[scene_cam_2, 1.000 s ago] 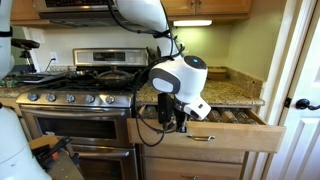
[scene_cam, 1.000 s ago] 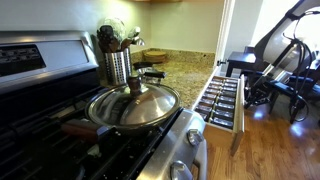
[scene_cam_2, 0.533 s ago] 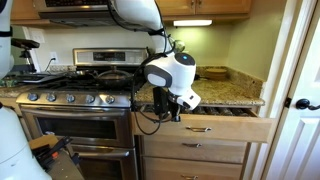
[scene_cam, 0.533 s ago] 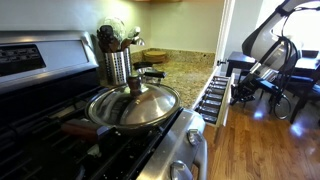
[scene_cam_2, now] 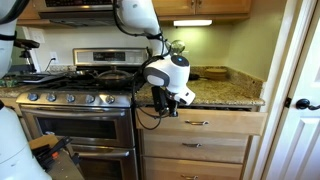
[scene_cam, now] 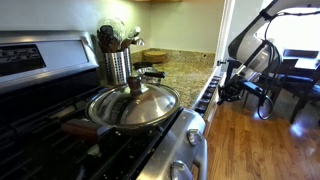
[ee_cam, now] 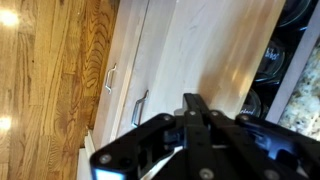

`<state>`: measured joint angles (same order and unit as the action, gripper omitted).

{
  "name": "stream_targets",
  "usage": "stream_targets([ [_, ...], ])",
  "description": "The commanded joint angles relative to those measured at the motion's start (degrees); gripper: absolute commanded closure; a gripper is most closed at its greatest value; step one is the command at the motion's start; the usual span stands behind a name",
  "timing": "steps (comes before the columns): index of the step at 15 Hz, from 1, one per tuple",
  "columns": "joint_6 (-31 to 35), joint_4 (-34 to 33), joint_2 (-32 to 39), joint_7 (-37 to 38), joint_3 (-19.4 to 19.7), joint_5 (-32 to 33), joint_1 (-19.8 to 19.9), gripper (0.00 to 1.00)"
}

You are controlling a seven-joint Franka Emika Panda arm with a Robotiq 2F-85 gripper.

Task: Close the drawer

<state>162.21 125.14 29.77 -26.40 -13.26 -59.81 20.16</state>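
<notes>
In an exterior view, the wide light-wood drawer with cream-white front (scene_cam: 209,95), gaping a second ago, is still partly open under the speckled granite table's (scene_cam: 185,68) front edge. In an exterior view, the black two-fingered hand (scene_cam_2: 166,104) is pressing it inward. Wrist view: fingers closed together, gripping nothing. Closing is still under way.

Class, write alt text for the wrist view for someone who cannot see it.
A dark gripper points from the bottom edge at the pale drawer front. Two metal handles show left of it, with wooden floor beyond.
</notes>
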Motion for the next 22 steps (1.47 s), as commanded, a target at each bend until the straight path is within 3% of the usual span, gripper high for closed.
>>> stream_targets([
  [1,1.87,-3.15,2.89,-0.1,-1.11,-0.37,-1.61,0.96],
  [11,4.0,-6.22,5.28,-3.27,-3.86,-1.04,-1.71,0.96],
  [15,4.04,-3.71,3.89,-3.75,-3.34,0.37,-1.83,0.96],
  [16,3.88,-0.64,1.75,-1.83,-1.55,2.35,-2.89,0.71],
  [18,4.57,4.16,-1.79,-3.62,-1.22,2.62,-1.8,0.65],
  [22,3.18,13.7,-10.44,-5.11,1.46,5.01,-1.21,0.4],
])
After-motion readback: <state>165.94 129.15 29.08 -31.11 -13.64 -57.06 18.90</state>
